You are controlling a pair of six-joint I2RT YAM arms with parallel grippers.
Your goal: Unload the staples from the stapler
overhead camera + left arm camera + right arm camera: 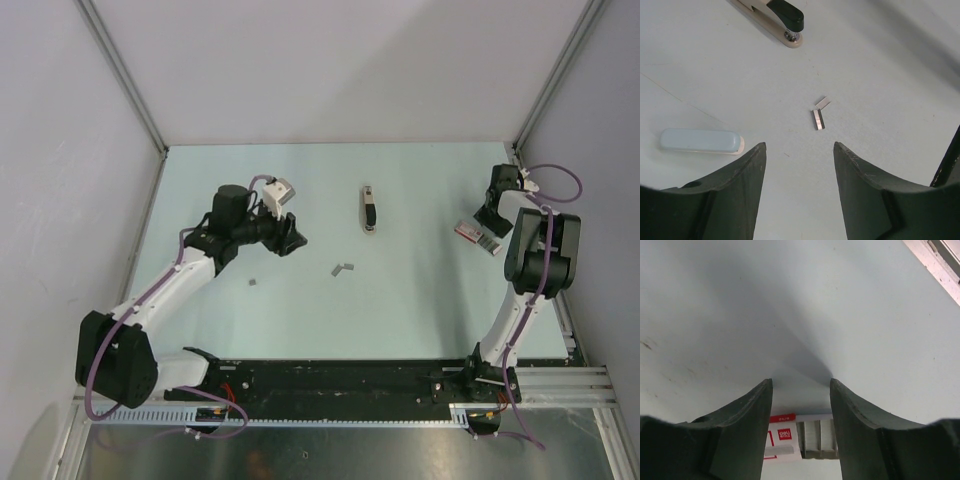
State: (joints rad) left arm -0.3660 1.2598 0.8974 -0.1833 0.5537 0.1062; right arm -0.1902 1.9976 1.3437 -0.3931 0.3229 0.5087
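The black and silver stapler point(368, 209) lies closed on the table's far middle; its end shows at the top of the left wrist view point(775, 20). Two short grey staple pieces point(343, 268) lie loose in front of it, also in the left wrist view point(819, 119). Another small grey piece point(254, 282) lies further left. My left gripper point(295, 240) is open and empty, left of the staples point(799, 145). My right gripper point(490, 215) is open and empty at the far right point(800, 381), just above the red-and-white box.
The red-and-white staple box point(478, 237) lies open under the right gripper, with staple rows inside point(817, 435). A light blue oblong object point(700, 141) lies near the left finger. Walls enclose the table on three sides.
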